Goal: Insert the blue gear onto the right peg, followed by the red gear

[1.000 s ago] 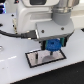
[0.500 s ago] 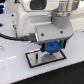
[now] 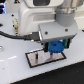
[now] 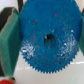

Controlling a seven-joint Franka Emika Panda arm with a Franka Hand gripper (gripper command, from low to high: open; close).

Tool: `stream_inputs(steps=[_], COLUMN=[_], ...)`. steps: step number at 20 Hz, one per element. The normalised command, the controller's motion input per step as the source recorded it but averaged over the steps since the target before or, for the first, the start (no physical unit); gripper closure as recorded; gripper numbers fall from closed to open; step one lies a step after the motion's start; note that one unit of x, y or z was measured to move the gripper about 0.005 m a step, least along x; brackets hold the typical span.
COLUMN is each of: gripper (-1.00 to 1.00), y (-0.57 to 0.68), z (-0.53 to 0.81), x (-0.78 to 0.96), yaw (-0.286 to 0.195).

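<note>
Blue gear (image 3: 55, 47) held in the gripper (image 3: 54, 48) above the plate (image 3: 35, 61).

In the exterior view the arm (image 3: 50, 20) reaches down over a white plate with a black border that lies on the white table (image 3: 12, 70), and the gripper sits over the end of the plate toward the exterior view's right, clamped on the blue gear. The gear hangs just above the plate; whether it touches it cannot be told. One thin dark peg (image 3: 37, 55) stands upright on the plate toward the exterior view's left of the gear; the top of the right peg is hidden. In the wrist view the blue gear (image 4: 47, 39) fills most of the picture, toothed rim and dark centre hole visible, with the green finger pads (image 4: 9, 40) pressed against its two sides. A bit of the red gear (image 4: 5, 80) shows at a corner of that view.
</note>
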Motion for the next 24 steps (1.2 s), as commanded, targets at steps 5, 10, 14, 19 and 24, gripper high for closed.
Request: stream_inputs(steps=[5, 10, 14, 19, 24], gripper=[1.0, 1.0, 1.0, 1.0, 1.0], y=[-0.06, -0.05, -0.01, -0.06, -0.05], z=[-0.16, 0.34, 0.38, -0.02, -0.18], x=[0.07, 0.07, 0.04, 0.1, 0.1], yaw=[0.0, 0.0, 0.0, 0.0, 0.0])
